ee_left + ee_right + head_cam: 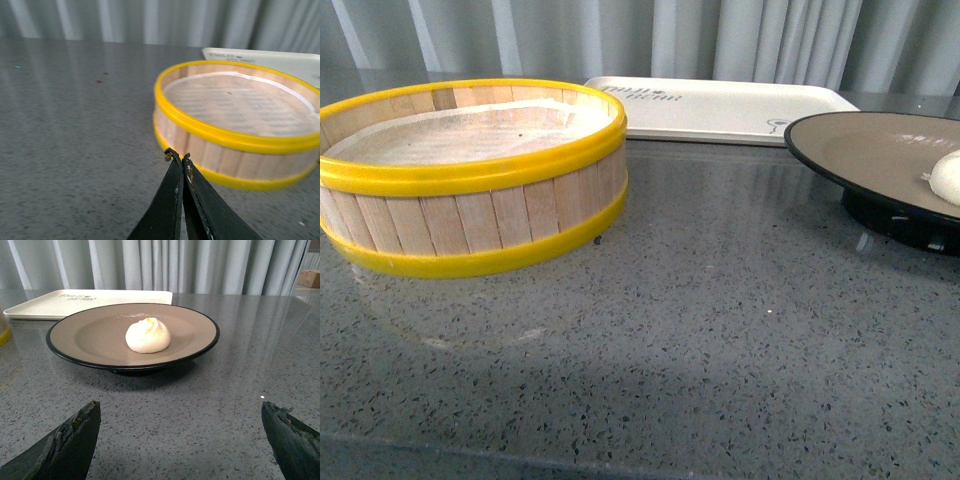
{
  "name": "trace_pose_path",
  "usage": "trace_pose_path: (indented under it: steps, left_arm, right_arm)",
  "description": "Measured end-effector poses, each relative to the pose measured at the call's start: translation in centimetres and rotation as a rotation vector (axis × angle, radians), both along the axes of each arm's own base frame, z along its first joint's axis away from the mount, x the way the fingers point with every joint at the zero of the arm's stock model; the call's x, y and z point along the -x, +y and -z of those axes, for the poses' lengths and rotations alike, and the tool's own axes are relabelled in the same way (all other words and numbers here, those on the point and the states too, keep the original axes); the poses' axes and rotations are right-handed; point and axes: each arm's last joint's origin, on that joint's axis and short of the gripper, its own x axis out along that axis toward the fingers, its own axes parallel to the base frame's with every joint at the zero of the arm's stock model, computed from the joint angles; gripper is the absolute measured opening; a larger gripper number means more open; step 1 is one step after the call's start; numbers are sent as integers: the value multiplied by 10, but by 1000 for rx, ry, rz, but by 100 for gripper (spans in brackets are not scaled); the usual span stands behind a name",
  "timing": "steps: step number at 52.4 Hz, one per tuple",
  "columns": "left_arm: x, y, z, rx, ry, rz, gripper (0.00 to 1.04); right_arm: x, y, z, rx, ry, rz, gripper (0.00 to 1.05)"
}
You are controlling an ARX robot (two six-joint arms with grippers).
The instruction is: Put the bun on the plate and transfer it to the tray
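The soft bun (147, 335) sits on the plate (80, 335), near the tray (45, 307) at the desk's far edge. The plate looks stiff, likely slippery: grip its rim; right pincer (180, 409) spread, left pincer (178, 158) pressed together.

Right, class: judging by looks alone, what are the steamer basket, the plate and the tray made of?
Steamer basket: pale wood slats with glossy yellow bands, probably plastic. Plate: likely glazed ceramic, tan inside, black rim. Tray: smooth cream, probably plastic, printed lettering.

1 each: bun (147, 335), plate (85, 335), tray (710, 108), steamer (470, 220).
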Motion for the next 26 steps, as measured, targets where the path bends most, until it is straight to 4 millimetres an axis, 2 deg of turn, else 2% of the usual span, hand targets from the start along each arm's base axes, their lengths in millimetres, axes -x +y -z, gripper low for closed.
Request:
trace_pose_path:
  steps: [10,26]
  left_arm:
    - [8,9,13,0,-2,-23,4]
    - [18,9,26,0,-2,-17,4]
  right_arm:
    - [0,0,0,0,0,0,96]
    - [0,0,0,0,0,-1,96]
